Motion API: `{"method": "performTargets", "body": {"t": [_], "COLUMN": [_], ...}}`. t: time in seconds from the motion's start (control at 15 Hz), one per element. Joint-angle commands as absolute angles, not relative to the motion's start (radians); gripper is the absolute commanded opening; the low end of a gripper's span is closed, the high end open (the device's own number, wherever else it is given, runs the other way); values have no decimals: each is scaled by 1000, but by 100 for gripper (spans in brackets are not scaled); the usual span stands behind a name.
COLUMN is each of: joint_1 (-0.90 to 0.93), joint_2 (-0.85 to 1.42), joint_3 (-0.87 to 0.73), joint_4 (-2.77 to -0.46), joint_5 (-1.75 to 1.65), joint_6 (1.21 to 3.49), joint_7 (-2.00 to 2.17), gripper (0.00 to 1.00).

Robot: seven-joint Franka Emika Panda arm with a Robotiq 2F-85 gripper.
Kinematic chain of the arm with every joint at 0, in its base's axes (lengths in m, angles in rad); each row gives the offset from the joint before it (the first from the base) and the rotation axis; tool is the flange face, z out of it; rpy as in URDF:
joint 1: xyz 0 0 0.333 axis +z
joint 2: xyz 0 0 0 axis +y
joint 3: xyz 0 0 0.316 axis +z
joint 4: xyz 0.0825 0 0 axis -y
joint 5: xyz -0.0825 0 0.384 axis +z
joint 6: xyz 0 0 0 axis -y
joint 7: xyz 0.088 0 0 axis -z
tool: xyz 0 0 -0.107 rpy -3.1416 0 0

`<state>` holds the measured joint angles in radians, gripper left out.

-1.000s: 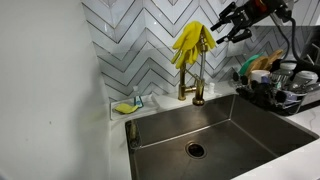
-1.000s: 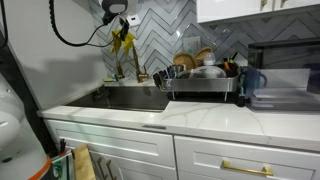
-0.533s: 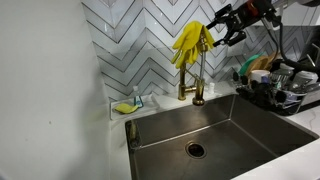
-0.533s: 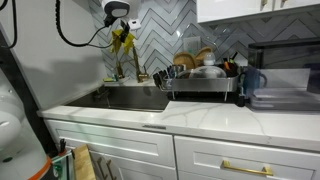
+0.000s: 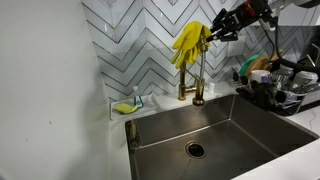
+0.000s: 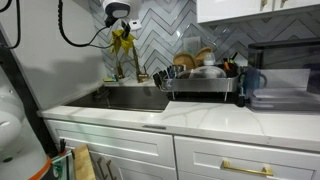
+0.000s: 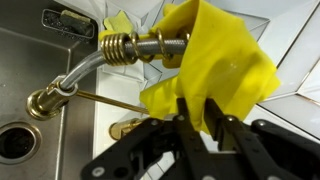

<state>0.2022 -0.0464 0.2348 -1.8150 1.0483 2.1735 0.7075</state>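
Observation:
A yellow rubber glove point(image 5: 190, 42) hangs over the top of the brass spring faucet point(image 5: 198, 85) behind the sink. My gripper point(image 5: 212, 30) has come in from the side and is level with the glove's upper edge. In the wrist view the black fingers point(image 7: 184, 112) pinch a fold of the glove point(image 7: 215, 60), and my gripper point(image 7: 197, 103) is closing on it just above the faucet's coiled neck point(image 7: 130, 47). An exterior view shows the same contact at the glove point(image 6: 122, 40), with the gripper point(image 6: 118, 22) right above it.
The steel sink point(image 5: 250, 125) with its drain point(image 5: 195, 149) lies below. A dish rack point(image 5: 275, 85) full of dishes stands beside it. A small yellow sponge point(image 5: 125, 107) rests on the ledge by the tiled wall. A dark kettle point(image 6: 250, 82) sits farther along the counter.
The gripper has moved in toward the faucet top, and its jaws are closing from wide apart onto the glove's fold. The glove still hangs on the faucet.

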Motion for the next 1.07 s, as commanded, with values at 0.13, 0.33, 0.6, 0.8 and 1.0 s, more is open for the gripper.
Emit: {"method": "performTargets", "body": {"t": [0.13, 0.33, 0.6, 0.8, 1.0], "joint_1": [210, 202, 197, 200, 206], "joint_2": [-44, -61, -80, -85, -89], "joint_3": [235, 227, 219, 221, 226], "joint_4": [-1801, -1796, -1764, -1743, -1723], "joint_5": [1055, 1044, 1041, 1050, 1060], "joint_6": [2196, 2199, 2215, 2229, 2235], "joint_7": [718, 716, 704, 687, 646], "gripper": [0, 1, 1, 1, 1]}}
